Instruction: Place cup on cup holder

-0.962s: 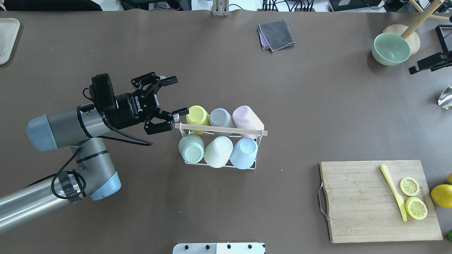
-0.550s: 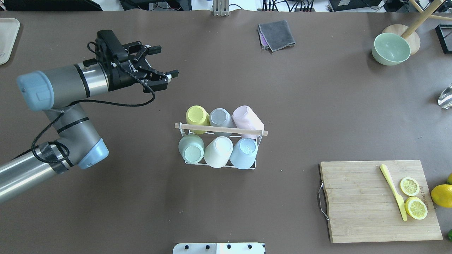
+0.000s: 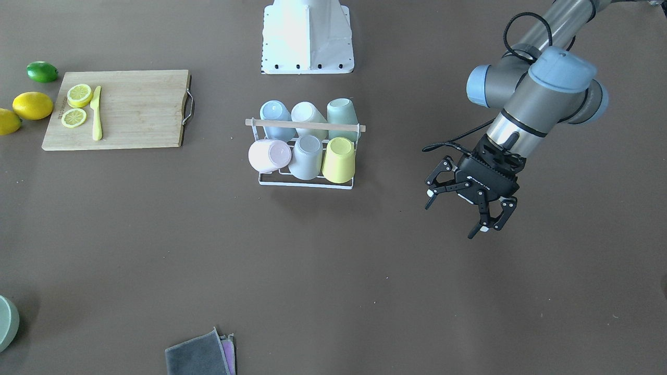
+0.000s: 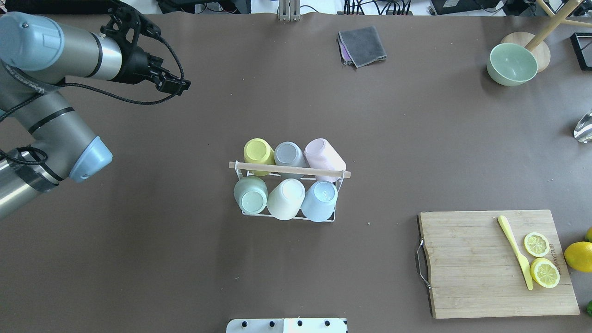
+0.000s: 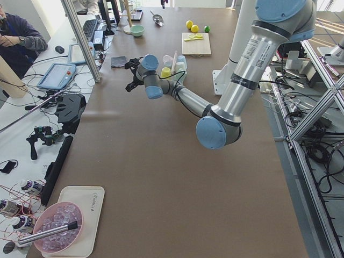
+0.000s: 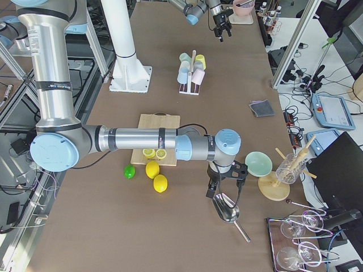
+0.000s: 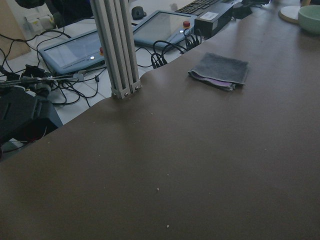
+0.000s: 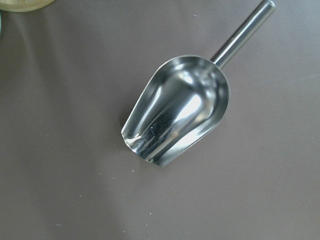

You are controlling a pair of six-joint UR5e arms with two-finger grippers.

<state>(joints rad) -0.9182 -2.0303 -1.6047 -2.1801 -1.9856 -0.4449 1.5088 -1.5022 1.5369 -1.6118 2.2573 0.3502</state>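
The cup holder (image 4: 289, 170), a white wire rack with a wooden rod across its top, stands mid-table and also shows in the front view (image 3: 307, 183). Several cups hang upside down on its prongs, among them a yellow cup (image 4: 258, 151), a pink cup (image 4: 324, 158) and a blue cup (image 4: 319, 200). My left gripper (image 3: 455, 214) is open and empty, well off to the rack's side, and it shows at the far left in the overhead view (image 4: 175, 84). My right gripper (image 6: 224, 182) shows only in the exterior right view, over a metal scoop (image 8: 177, 112); it is open.
A wooden cutting board (image 4: 467, 268) carries lemon slices and a yellow knife (image 4: 514, 252). Whole lemons (image 3: 32, 105) and a lime (image 3: 41, 71) lie beside it. A folded grey cloth (image 4: 362, 45) and a green bowl (image 4: 511, 64) are at the table's far side.
My left arm has drawn back from the rack's left end to the table's far left, still open. The right gripper has left the overhead view's right edge.
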